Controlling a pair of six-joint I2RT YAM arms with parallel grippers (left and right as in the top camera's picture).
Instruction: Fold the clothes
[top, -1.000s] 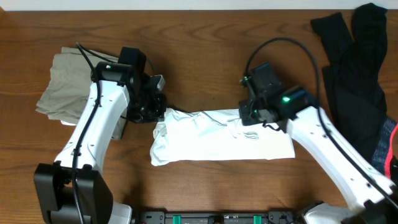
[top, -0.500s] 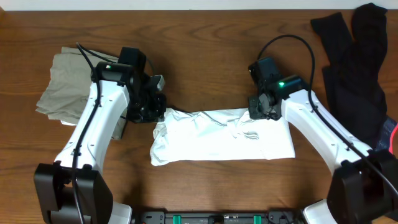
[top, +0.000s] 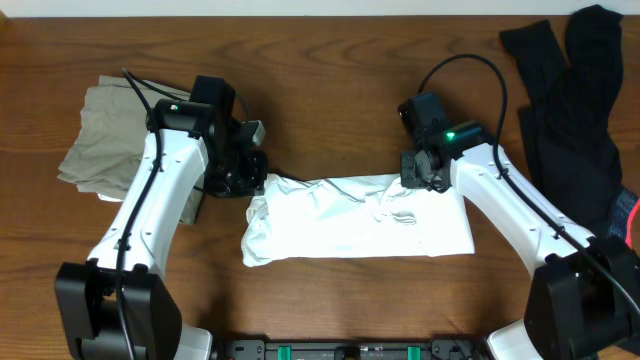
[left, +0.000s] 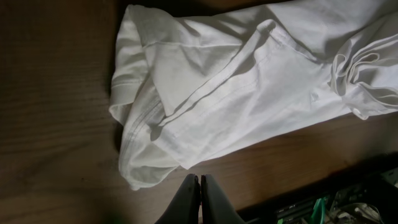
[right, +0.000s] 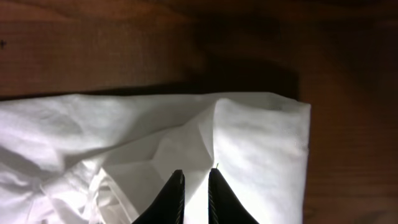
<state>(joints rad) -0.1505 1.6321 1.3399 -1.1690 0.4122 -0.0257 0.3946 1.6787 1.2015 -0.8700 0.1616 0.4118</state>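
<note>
White T-shirt (top: 355, 225) folded lengthwise, olive garment (top: 105, 135) and black clothes (top: 570, 110) overhead only

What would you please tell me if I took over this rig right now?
Left gripper: shut, nothing seen in it, at the white T-shirt's left end.
Right gripper: jaws nearly together over the shirt's right end; whether they pinch cloth is unclear.
Grey-olive garment lies folded at far left; black clothes sprawl unfolded at far right.
Done: shirt gathered into a long, rumpled band.
Left: finish folding it, then the black clothes.
</note>
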